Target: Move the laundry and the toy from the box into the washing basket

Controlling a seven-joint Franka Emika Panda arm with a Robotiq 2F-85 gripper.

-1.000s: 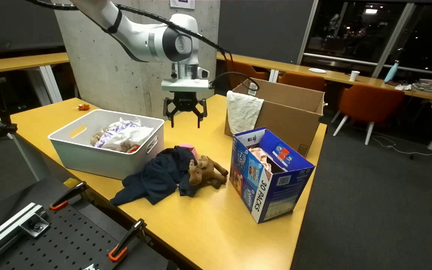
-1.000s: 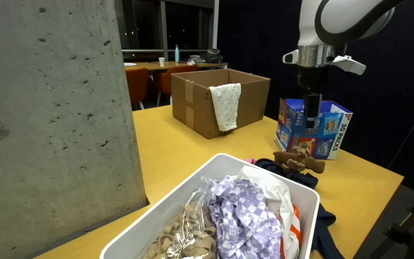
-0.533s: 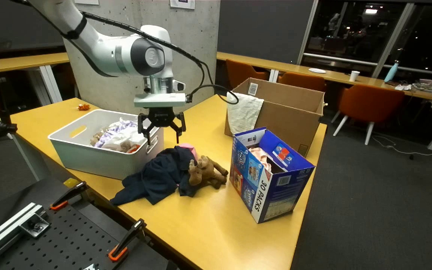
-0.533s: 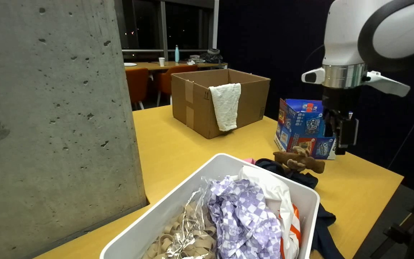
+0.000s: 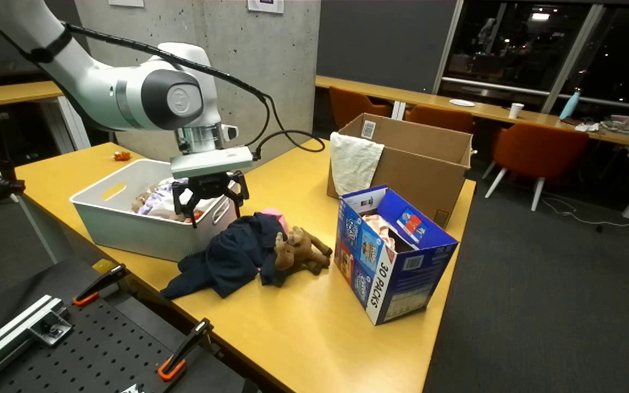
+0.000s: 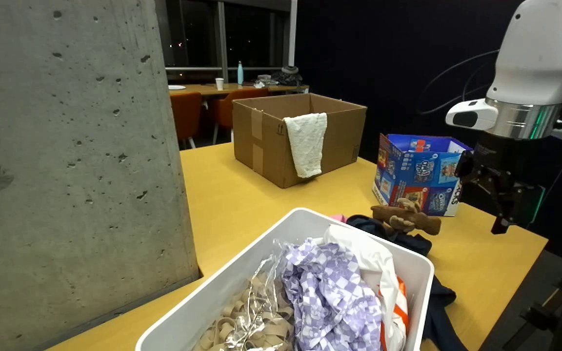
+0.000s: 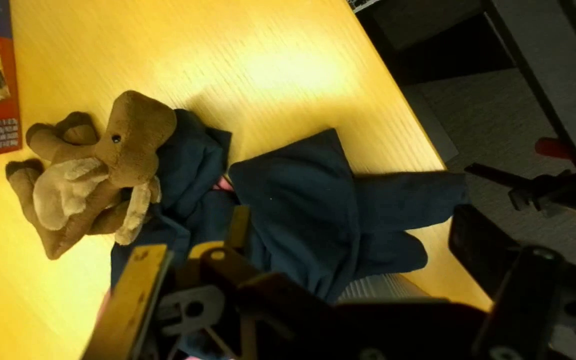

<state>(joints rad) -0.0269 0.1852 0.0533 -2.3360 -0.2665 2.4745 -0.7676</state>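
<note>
Exterior views show purple-checked cloth (image 6: pixel 330 292) in the basket (image 5: pixel 145 234), pink fabric (image 5: pixel 378 226) in the blue box (image 5: pixel 361 256). The toy (image 7: pixel 90 175) lies against dark laundry (image 5: pixel 232 251) at the bench (image 5: pixel 314 333) edge; the tool (image 5: pixel 216 218), spread wide, has sunk lower.

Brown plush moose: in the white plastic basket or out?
Out. In both exterior views the brown plush moose lies outside the white plastic basket, on the yellow table; its head overlaps navy cloth in the wrist view.
</note>
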